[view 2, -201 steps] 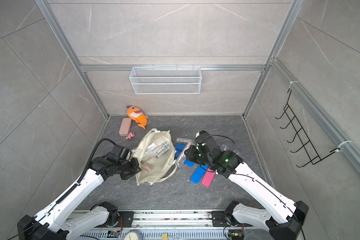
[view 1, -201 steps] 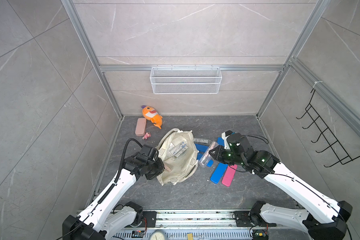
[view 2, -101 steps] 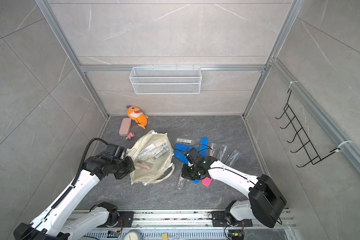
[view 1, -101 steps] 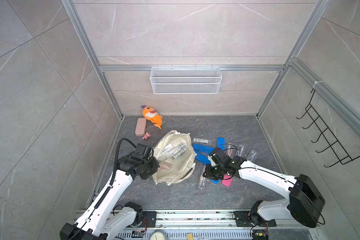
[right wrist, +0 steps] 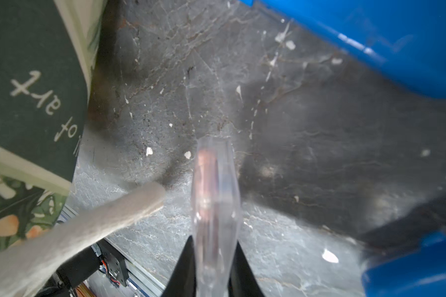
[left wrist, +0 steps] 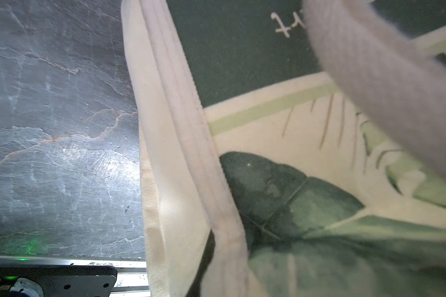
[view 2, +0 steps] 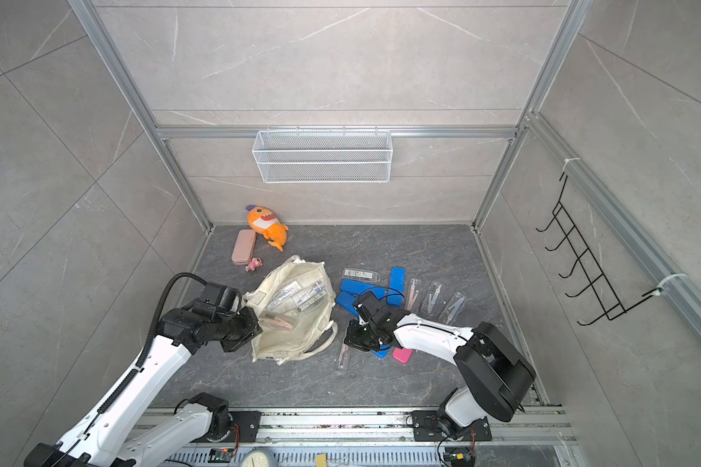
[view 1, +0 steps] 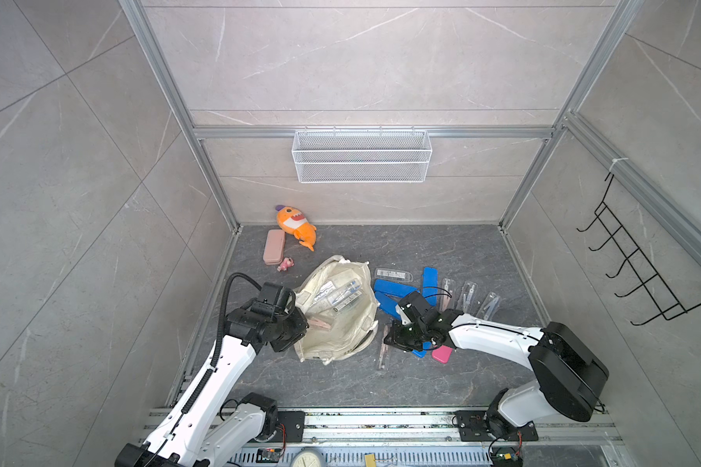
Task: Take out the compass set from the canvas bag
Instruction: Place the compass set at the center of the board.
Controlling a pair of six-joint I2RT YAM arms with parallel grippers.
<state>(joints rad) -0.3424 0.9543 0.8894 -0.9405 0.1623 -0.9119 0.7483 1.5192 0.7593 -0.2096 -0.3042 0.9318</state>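
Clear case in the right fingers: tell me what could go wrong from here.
The right fingers pinch only one end of the clear compass case, held on edge; it may pivot or slip. The handle of the canvas bag lies close beside it and could snag. Blue cases crowd the floor nearby.

The canvas bag was cream. Its dark green print carried white script lettering, pale green bands, thin brown lines and darker leaf shapes, with peach-orange blobs among the leaves. The worktop was dark grey slate with paler veins. Between the black fingers of the right pincer, the compass set was clear plastic with a coppery pink streak inside. Right of centre lay bright blue cases and a hot pink case. Further up and left were an orange plush with a purple crest and white teeth, and a dusty pink case. The wire basket was white and the hook rack black.
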